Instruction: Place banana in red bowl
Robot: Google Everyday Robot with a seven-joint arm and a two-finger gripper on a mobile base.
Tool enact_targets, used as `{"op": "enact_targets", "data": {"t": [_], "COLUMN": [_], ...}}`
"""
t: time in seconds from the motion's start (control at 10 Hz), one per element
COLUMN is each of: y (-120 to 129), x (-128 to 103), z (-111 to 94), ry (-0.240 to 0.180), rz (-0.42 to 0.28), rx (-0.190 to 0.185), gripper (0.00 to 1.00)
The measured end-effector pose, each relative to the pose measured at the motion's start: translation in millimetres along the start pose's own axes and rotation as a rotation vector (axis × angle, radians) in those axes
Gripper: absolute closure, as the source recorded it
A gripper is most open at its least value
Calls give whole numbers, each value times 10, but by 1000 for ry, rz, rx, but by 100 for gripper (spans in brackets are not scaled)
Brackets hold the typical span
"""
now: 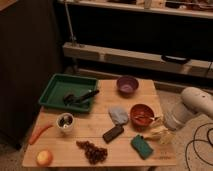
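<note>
Camera view. Locate the gripper point(161, 126) at the right edge of the table point(117, 152), on the end of the white arm point(197, 102); cannot tell whether wide or narrow. Find the banana point(154, 134) right at the gripper, just beside the red bowl point(141, 115) and outside it. Note the green sponge point(142, 146) near the front edge. Note bare wood between the green tray point(55, 85) and the purple bowl point(127, 85).

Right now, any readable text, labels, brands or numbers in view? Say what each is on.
None: no legible text anywhere.
Green plastic tray, round purple bowl, small red bowl, green sponge: no print shows.
Gripper, at the right edge of the wooden table beside the pale yellow banana: no markings visible.
</note>
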Motion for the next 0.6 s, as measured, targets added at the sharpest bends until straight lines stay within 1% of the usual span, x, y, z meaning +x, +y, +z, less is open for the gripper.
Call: {"op": "enact_targets", "data": {"t": [0.3,0.6], "y": [-70,-115], "x": [51,117], "z": [-29,-10], "ry": [-20,-22], "rz": [10,28], "rx": [-1,-10], "gripper": [37,37]}}
